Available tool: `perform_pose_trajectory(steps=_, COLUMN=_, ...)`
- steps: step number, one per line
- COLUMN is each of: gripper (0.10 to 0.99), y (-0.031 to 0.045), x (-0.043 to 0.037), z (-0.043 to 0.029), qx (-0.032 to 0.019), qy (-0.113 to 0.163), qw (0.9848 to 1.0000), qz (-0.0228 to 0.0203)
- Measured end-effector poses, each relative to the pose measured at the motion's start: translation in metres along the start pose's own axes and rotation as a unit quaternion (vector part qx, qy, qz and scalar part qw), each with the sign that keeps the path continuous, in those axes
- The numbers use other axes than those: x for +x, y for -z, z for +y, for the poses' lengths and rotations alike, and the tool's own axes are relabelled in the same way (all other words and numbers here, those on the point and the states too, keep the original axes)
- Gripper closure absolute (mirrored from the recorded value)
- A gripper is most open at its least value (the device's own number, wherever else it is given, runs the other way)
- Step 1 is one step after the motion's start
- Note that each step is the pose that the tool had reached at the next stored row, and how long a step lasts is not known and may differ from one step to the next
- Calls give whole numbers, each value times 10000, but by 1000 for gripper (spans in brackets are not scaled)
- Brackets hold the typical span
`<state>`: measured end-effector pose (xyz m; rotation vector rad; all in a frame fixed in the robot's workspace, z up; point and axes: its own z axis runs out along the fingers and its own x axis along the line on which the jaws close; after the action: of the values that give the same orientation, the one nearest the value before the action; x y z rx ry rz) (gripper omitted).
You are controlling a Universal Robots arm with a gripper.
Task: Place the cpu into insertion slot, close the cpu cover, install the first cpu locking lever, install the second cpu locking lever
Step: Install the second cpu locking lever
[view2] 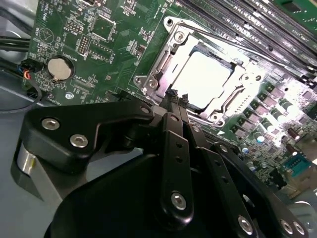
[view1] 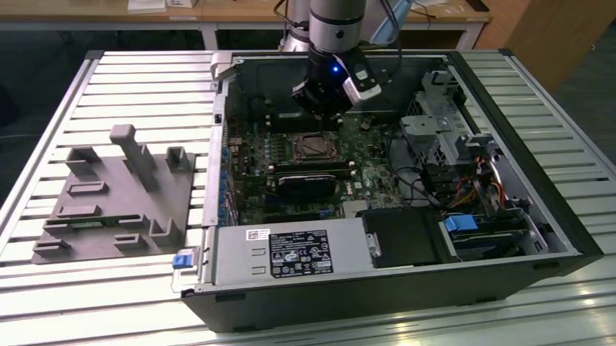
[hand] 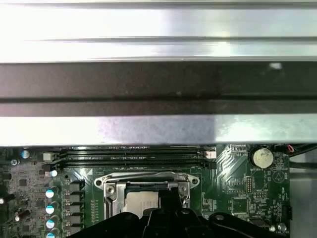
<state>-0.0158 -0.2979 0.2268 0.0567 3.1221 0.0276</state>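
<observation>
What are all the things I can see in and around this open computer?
computer case: one, black and silver, lying open on a slatted metal table.
circuit board: one, green, inside the case.
insertion slot: one, square, in the middle of the board under the arm.
cpu: one, silver-grey, lying in the slot.
cpu cover: one, silvery frame, down around the chip.
coin battery: one, silver, on the board.
long card slots: several, black, beside the slot.
grey holder tray: one, grey, on the table at the exterior view's left of the case.
cables: a bundle, mixed colours, at the case's exterior-view right.
robot arm: one, silver and black.
hand: one, black, at the edge of the cover.
</observation>
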Motion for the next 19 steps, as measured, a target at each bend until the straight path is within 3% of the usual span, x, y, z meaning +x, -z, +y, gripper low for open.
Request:
perform_pose_trajectory(steps=8, gripper=969, y=3, x=10, z=-129, qx=-2, qy=-1, qw=10000, qz=-3)
perform_pose_trajectory(steps=19, gripper=969, y=9, x=4, z=-449, qx=-5, qy=0, qw=10000, qz=-3)
